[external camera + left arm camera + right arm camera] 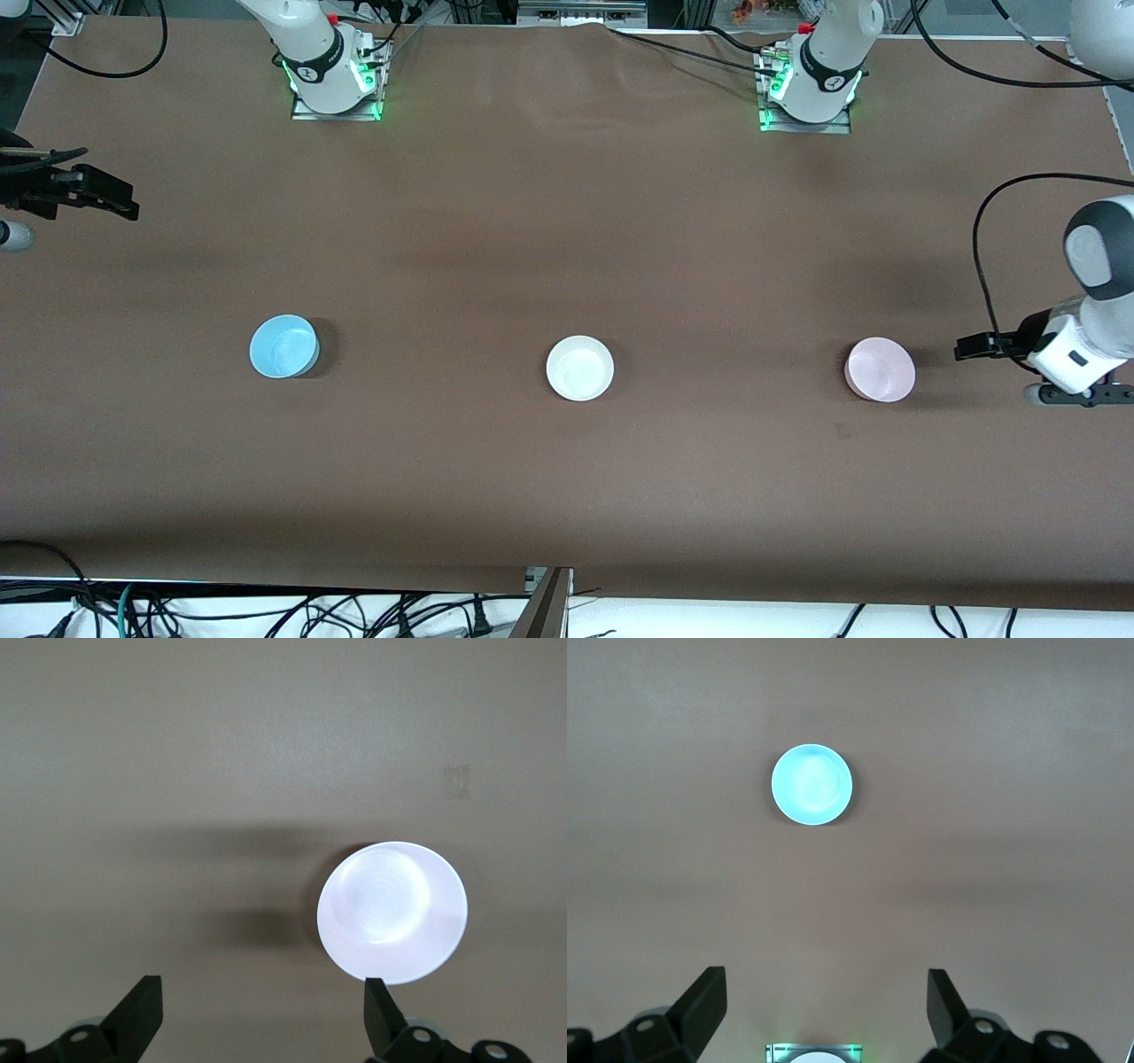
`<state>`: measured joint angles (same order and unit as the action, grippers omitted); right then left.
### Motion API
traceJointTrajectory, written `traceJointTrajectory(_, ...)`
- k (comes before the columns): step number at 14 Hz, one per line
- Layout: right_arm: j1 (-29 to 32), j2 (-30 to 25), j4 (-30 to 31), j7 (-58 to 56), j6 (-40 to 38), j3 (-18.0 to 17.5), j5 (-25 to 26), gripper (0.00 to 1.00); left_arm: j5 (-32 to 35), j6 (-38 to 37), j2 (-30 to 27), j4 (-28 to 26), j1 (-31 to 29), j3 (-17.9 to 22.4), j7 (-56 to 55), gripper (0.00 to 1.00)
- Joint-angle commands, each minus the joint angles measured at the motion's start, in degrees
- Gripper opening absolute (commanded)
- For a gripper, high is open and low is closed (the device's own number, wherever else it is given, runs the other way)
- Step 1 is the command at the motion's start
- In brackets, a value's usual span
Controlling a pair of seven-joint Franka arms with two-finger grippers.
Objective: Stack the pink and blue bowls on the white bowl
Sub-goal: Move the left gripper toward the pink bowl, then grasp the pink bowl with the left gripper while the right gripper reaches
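Note:
Three small bowls stand in a row across the table. The white bowl (579, 368) is in the middle. The blue bowl (283, 346) (811, 784) is toward the right arm's end and the pink bowl (880, 369) toward the left arm's end. My left gripper (970, 347) (263, 992) hangs open over bare table beside the pink bowl (392, 912), which looks washed out pale in the left wrist view. My right gripper (124, 199) (824, 979) hangs open high over bare table between the right arm's base and the blue bowl. Both are empty.
The brown table (567, 221) bears only the three bowls. The arm bases (335, 75) (808, 84) stand along the edge farthest from the front camera; the right arm's base (813, 1052) shows in the right wrist view. Cables (266, 611) lie below the nearest edge.

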<state>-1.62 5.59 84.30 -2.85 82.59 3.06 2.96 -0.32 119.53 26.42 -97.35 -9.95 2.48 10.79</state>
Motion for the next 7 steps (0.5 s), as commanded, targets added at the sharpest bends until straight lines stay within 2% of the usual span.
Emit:
traceJointTrajectory(1,0.39,0.47,-1.16,0.12,-0.33,-0.25,0.21,1.00,-0.47,6.92,-0.23,-5.46,0.28,-0.19,1.08,1.00)
traceJointTrajectory(5,0.39,0.47,-1.16,0.12,-0.33,-0.34,0.21,1.00,-0.38,15.27,1.27,-11.35,0.72,-0.37,1.08,1.00)
traceJointTrajectory(7,0.39,0.47,-1.16,0.12,-0.33,-0.25,0.21,1.00,-0.38,17.05,1.53,-12.51,0.81,-0.46,1.08,0.98)
